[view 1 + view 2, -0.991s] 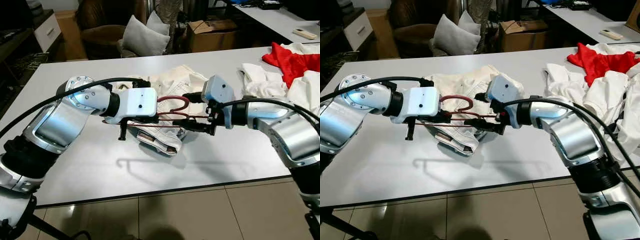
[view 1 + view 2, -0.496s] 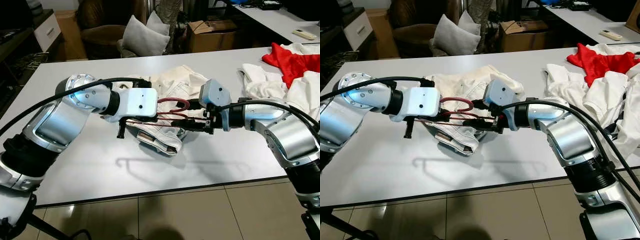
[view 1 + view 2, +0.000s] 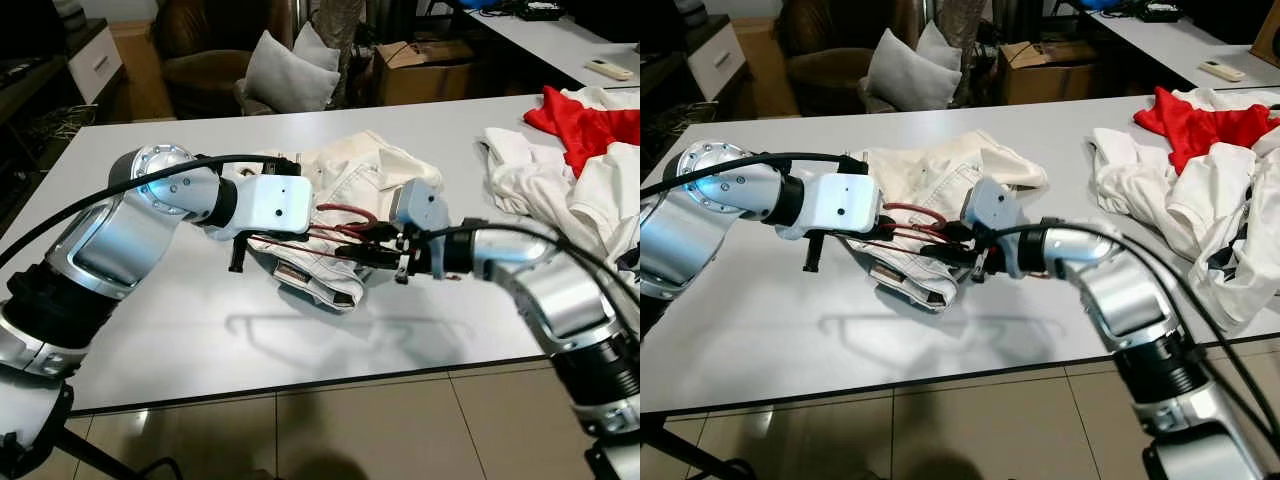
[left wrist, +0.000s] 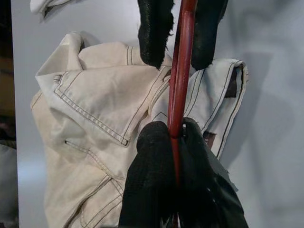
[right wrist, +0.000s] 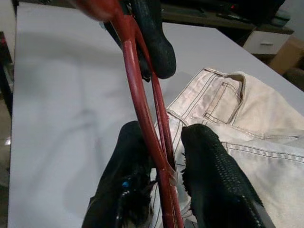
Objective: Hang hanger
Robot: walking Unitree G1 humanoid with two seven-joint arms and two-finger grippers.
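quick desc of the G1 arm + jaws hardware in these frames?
Both arms are glossy silver shells with black joint bands and black cables looped outside. Each wrist ends in a pale boxy housing. The left gripper and right gripper each carry two long, rounded black fingers with a finely textured surface.

A thin, glossy red hanger (image 5: 142,102) of smooth wire. Cream trousers (image 4: 95,118) of heavy stitched cotton cloth. Matt, textured black rubbery fingers (image 5: 213,175). The smooth white table (image 3: 200,330) has a faint sheen.

no readable text, labels or numbers
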